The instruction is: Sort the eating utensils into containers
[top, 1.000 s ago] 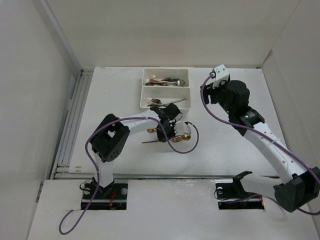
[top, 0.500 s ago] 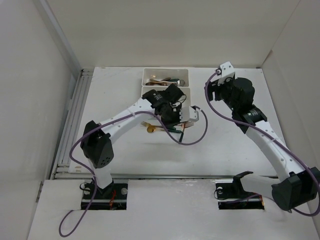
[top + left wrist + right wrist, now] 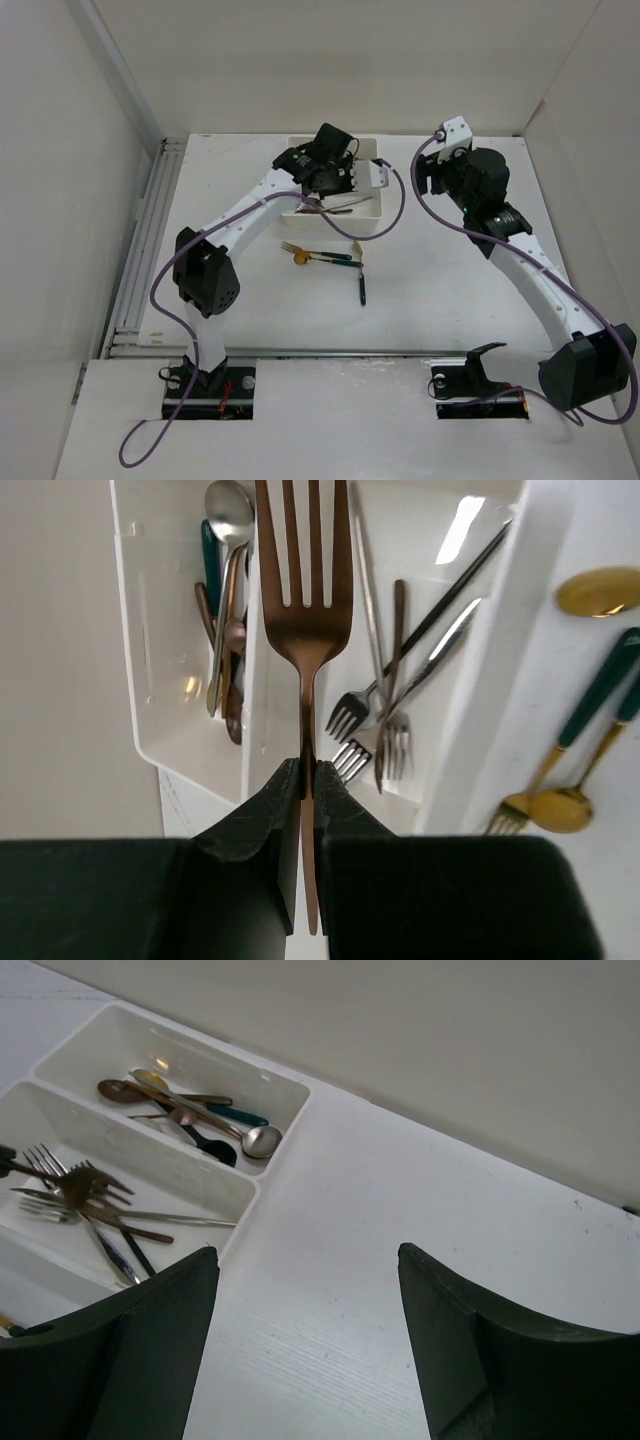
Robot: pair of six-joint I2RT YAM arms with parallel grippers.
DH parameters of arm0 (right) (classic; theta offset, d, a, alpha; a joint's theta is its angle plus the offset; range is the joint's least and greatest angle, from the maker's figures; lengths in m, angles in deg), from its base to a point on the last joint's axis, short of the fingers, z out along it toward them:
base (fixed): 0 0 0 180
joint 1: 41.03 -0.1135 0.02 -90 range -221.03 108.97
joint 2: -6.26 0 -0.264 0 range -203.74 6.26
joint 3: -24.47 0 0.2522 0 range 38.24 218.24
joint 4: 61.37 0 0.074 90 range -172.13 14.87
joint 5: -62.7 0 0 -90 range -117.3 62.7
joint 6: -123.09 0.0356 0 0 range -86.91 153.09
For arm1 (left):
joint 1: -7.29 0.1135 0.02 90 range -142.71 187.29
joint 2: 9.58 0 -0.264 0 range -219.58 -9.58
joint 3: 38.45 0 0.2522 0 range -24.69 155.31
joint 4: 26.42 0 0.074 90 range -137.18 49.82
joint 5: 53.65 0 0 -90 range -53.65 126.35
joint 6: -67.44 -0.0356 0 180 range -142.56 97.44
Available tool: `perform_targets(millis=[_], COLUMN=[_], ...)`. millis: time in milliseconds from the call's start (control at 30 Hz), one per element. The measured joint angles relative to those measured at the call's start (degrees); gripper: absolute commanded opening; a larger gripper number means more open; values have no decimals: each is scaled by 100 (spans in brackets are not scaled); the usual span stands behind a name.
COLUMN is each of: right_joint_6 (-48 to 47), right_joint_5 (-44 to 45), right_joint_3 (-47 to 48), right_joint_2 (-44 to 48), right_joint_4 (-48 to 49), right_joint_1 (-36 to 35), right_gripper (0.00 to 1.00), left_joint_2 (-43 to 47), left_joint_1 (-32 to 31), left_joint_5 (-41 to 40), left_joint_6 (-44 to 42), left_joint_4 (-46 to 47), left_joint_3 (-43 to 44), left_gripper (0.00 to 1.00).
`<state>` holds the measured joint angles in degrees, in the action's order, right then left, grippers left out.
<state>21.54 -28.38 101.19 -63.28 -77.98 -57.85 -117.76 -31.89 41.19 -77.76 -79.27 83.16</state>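
My left gripper (image 3: 318, 185) is shut on the handle of a copper fork (image 3: 308, 630). It holds the fork above the wall between the two white trays, tines pointing away. The far tray (image 3: 150, 680) holds several spoons (image 3: 225, 600). The near tray (image 3: 450, 570) holds several forks (image 3: 385, 730). On the table lie a gold fork with a green handle (image 3: 325, 254), a gold spoon (image 3: 300, 261) and a green-handled utensil (image 3: 361, 287). My right gripper (image 3: 305, 1250) is open and empty, above bare table right of the trays (image 3: 230, 1195).
White walls close in the table at the back and on both sides. A metal rail (image 3: 140, 250) runs along the left edge. My left arm (image 3: 240, 215) spans from its base to the trays and covers most of the far tray (image 3: 298, 143).
My left gripper has lifted the copper fork from the loose utensils on the table and moved it back over the trays. My right arm has shifted slightly back.
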Motion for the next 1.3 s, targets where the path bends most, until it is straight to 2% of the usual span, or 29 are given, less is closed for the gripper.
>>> perform_targets(millis=[233,267,300,333,467,533,700,800,900,1000,1133,1300], right_joint_6=[0,11,24,42,90,140,538,1099,1812,2618,3580,4306], right_joint_5=[-2,-2,-2,-2,-24,-39,15,328,800,1150,1438,1386], right_joint_3=[83,87,92,92,94,79,15,-35,-166,-251,-455,-713], right_joint_2=[-120,-133,-136,-136,-122,-72,188,280,214,-192,-1054,-1690], right_joint_4=[31,33,28,31,31,24,-11,-229,-717,-1405,-2092,-2511], right_joint_1=[31,31,31,31,31,31,31,-61,-463,-1156,-2135,-2623], right_gripper=[77,77,79,79,84,85,85,85,82,80,80,80], left_joint_2=[-887,-999,-1095,-1161,-1196,-1139,-887,-660,-330,190,1139,2236], left_joint_1=[310,323,326,326,315,315,328,380,632,1180,2315,3412], left_joint_5=[-310,-341,-365,-400,-503,-511,-533,-577,-577,-507,-463,-629], left_joint_6=[-455,-479,-501,-540,-522,-463,-81,546,1471,2485,3812,4819], left_joint_4=[640,678,702,734,994,1217,1475,1513,1563,1519,1506,1373], left_joint_3=[2,2,2,2,-33,-59,-66,55,192,179,-295,-1351], left_gripper=[1,11,33,43,67,73,77,79,79,79,79,79])
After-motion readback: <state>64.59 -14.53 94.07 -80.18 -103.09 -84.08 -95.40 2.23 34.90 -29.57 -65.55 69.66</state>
